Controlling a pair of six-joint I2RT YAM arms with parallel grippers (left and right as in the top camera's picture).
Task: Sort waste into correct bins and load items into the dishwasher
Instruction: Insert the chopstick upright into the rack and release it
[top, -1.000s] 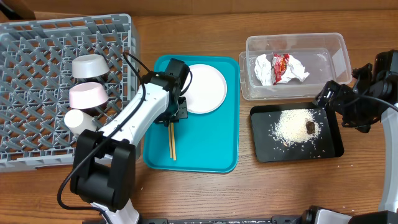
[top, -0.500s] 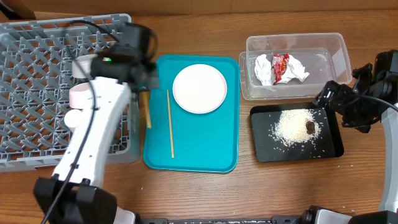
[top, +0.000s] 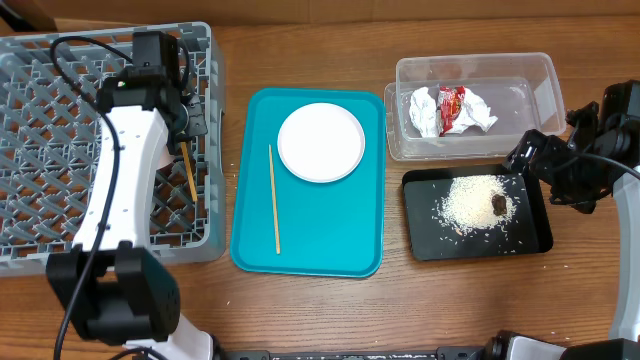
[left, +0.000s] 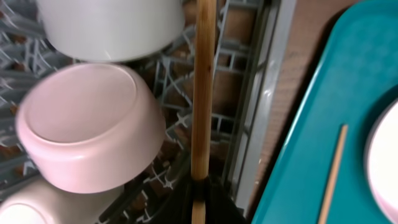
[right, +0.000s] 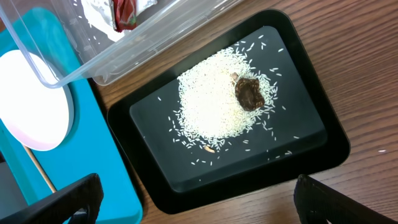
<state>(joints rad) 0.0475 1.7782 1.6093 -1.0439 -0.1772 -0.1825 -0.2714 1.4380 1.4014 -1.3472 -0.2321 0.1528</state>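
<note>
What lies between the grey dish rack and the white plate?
Overhead view: one chopstick lies on the teal tray, left of the white plate and right of the dish rack.

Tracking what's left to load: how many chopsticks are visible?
2 chopsticks. One is in the left hand over the dish rack; the other lies on the teal tray, left of the white plate.

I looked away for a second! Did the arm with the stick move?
Yes. The left gripper carried its chopstick leftward, off the teal tray and over the grey dish rack.
</note>
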